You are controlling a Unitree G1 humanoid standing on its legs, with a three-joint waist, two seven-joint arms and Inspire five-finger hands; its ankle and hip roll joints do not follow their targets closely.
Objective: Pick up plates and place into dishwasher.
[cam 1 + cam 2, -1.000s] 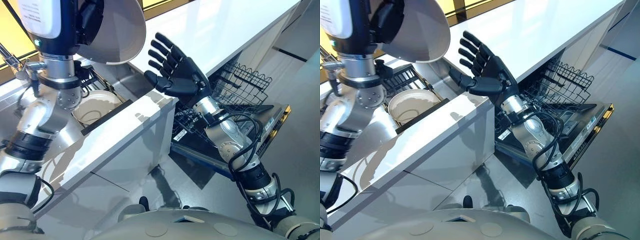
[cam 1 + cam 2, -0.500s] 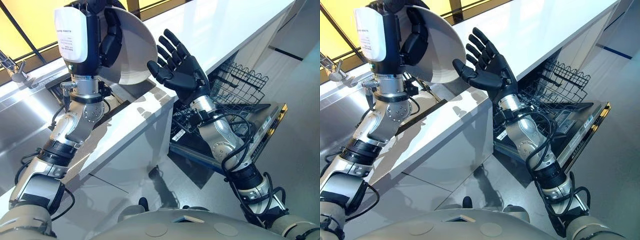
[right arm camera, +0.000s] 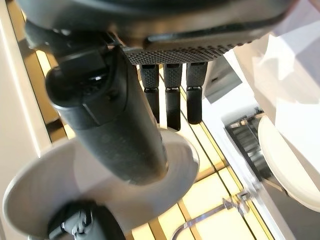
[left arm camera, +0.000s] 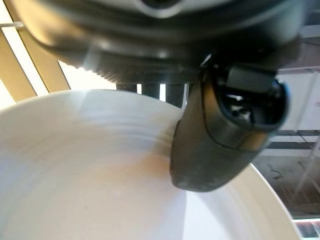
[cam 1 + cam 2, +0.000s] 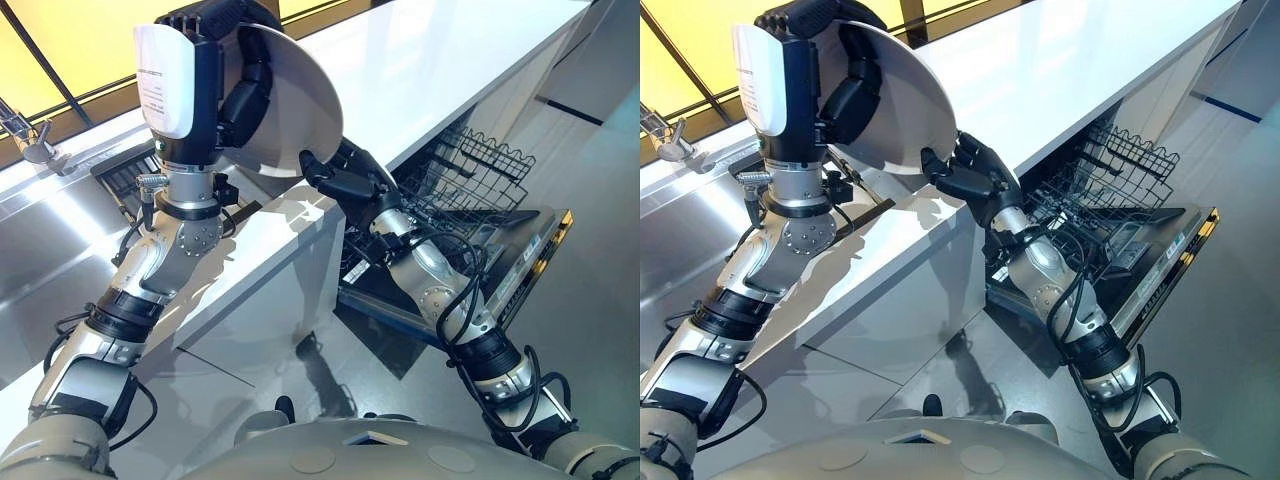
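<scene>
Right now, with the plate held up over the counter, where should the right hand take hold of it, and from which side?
Probably the free lower rim of the plate, nearest the right hand, coming from the robot's right. The left hand grips the opposite edge and holds the plate tilted on edge. That leaves the thin rim open to a pinch between the right thumb and fingers.

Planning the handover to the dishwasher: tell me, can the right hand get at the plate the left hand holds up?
Probably yes: the right hand is already at the plate rim, fingers behind it, nothing between; the left hand grips the other side.
</scene>
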